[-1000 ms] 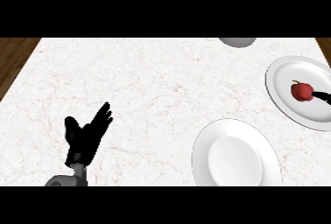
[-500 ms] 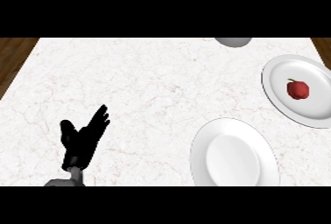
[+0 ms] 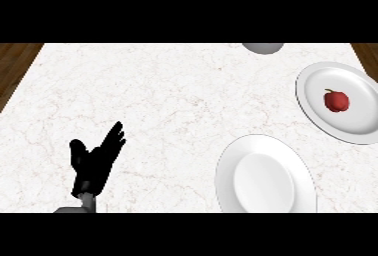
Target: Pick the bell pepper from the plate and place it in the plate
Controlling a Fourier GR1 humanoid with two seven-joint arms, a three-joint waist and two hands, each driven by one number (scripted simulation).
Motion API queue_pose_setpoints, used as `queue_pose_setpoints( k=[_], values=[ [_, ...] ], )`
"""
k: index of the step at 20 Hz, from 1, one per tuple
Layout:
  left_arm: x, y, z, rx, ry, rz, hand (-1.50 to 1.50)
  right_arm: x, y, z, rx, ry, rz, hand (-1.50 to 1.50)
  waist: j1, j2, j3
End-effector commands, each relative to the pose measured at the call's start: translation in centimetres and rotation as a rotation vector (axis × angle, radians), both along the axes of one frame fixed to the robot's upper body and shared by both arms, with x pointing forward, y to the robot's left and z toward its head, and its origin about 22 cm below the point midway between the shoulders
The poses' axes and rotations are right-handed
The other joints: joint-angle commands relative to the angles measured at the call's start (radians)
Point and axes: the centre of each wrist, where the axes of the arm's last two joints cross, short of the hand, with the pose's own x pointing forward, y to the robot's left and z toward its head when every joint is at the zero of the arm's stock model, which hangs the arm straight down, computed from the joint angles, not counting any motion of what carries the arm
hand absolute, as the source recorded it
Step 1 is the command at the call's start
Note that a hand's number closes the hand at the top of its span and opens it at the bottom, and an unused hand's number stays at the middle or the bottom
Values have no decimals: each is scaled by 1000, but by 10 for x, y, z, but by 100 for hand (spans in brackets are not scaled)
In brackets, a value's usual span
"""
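The small red bell pepper (image 3: 337, 100) lies on the round white plate (image 3: 317, 80) at the right edge of the white marble worktop (image 3: 162, 100). A second white plate (image 3: 262, 180) sits nearer. The left hand (image 3: 94, 162) rests lower left, fingers spread, holding nothing.

A white marble counter (image 3: 170, 100) fills nearly the whole view, pale with thin reddish-brown veins running through it. At the far edge, right of centre, a grey rounded object (image 3: 263, 47) sits on the stone, only its near part in view, so what it is can't be told. Past the counter's far-left corner there's dark wooden floor (image 3: 16, 62), brown planks showing in a wedge that narrows toward the near side. A smaller sliver of the same wood (image 3: 367, 52) shows at the far-right corner, beyond the counter's edge.
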Motion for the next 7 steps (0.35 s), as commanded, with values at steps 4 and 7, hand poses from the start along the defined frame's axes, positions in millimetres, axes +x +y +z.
queue_pose_setpoints(
  k=[4, 7],
  values=[
    [-6, -8, -4, -9, 10, 17, 0, -29, -7, -17, 25, -26, 107, -150, 0, -3, 0],
    [2, -4, -4, 7, -2, 19, 0, -39, -10, -19, 12, -27, 123, -150, -11, -3, 1]
  ],
)
